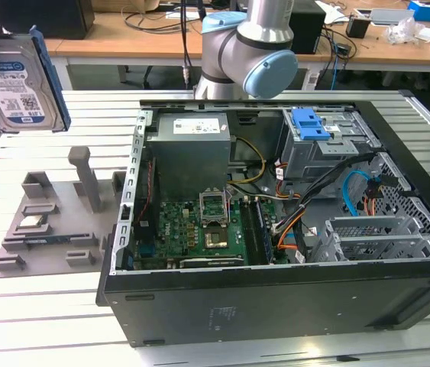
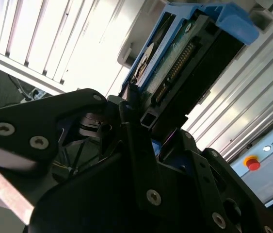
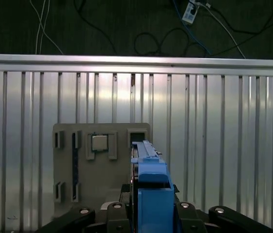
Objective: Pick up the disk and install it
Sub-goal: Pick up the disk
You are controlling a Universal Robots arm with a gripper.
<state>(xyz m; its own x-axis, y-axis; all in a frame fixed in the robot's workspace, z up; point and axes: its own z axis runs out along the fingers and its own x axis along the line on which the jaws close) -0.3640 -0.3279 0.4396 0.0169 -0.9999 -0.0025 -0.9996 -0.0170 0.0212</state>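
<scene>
Slatted aluminium table [image 1: 62,321] here, with cluttered wooden desks [image 1: 161,42] behind it. An open black PC case [image 1: 276,298] lies on its side on the table, so you can see right into it: motherboard [image 1: 199,229], grey power supply [image 1: 192,149], and a blue clip [image 1: 310,122] on top of the drive cage.

On the exterior view's left of the case there's a grey fixture tray [image 1: 46,229] lying flat on the table, and the little square processor chip [image 3: 100,143] sits in one of its pockets.

The disk [image 1: 17,80] is up in the air at the far left of the exterior view, above the tray and well apart from the case. It hangs roughly upright and a bit tilted, with the white-and-blue label facing the camera and the blue carrier running along its edge.

The gripper [image 2: 151,121] is clamped shut on the disk. In the second wrist view the black fingers [image 2: 131,145] squeeze it from both sides near one end, though I can't really make out where exactly the pads bite. The connector edge and green board of the drive stick out past the fingers.

In the first wrist view the disk is edge-on, mostly blue carrier, over the tray's edge. The arm [image 1: 249,42] stands behind the case.
</scene>
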